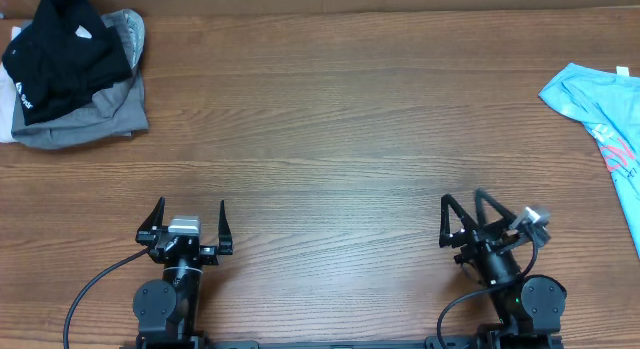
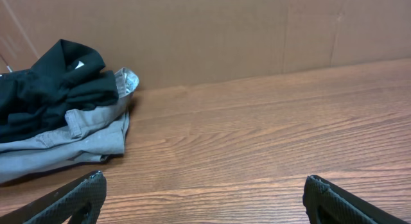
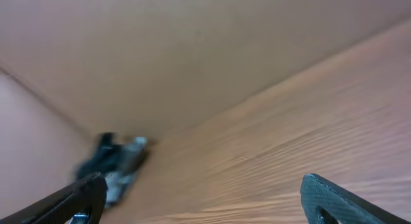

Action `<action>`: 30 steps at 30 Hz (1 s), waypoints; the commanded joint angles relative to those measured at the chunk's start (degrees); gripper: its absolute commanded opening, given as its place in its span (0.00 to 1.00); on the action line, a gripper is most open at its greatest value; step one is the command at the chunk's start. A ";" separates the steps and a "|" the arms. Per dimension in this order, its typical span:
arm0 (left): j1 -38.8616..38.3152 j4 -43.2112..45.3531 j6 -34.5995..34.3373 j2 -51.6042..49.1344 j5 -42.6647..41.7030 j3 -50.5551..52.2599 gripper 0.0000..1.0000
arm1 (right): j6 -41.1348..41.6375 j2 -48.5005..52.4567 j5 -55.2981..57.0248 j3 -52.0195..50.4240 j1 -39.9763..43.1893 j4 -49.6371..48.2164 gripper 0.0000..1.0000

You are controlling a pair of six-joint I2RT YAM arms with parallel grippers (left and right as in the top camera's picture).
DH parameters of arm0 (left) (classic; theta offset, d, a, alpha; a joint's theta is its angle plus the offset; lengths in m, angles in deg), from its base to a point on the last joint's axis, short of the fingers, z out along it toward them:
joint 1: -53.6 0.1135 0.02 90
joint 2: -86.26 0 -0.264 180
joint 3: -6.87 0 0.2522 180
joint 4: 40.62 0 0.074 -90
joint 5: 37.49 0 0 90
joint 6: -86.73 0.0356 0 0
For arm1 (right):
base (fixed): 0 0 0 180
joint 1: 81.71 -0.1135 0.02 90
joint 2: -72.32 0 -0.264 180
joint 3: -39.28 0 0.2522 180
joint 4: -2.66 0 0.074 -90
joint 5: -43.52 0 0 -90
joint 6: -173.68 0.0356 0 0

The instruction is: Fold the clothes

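The clothes (image 1: 600,124), a light sky-blue T-shirt with a red/pink print, lie at the table's right edge in the overhead view, partly cut off by the frame. My right gripper (image 1: 462,217) stands open near the front right, well left of the shirt, tilted, with nothing between its fingers. My left gripper (image 1: 190,215) is open at the front left, also empty. In the left wrist view its black fingertips (image 2: 87,192) frame bare wood. The right wrist view is blurred and does not show the shirt.
A black garment (image 1: 55,49) lies on a grey garment (image 1: 95,114) at the table's back left, also in the left wrist view (image 2: 58,83). A brown cardboard wall (image 2: 225,31) runs along the table's far edge.
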 commanded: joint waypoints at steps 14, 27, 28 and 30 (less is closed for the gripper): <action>0.33 -0.04 -0.22 0.55 0.37 0.22 1.00 | -12.83 9.53 11.56 15.76 -0.31 -10.80 1.00; 0.33 -0.04 -0.22 0.55 0.37 0.22 1.00 | -32.79 67.25 31.61 63.32 8.11 23.58 1.00; 0.33 -0.04 -0.22 0.55 0.37 0.22 1.00 | -32.79 71.87 31.56 67.58 9.57 26.86 1.00; 0.33 -0.04 -0.22 0.55 0.37 0.22 1.00 | -32.79 82.44 31.58 78.16 12.20 35.76 1.00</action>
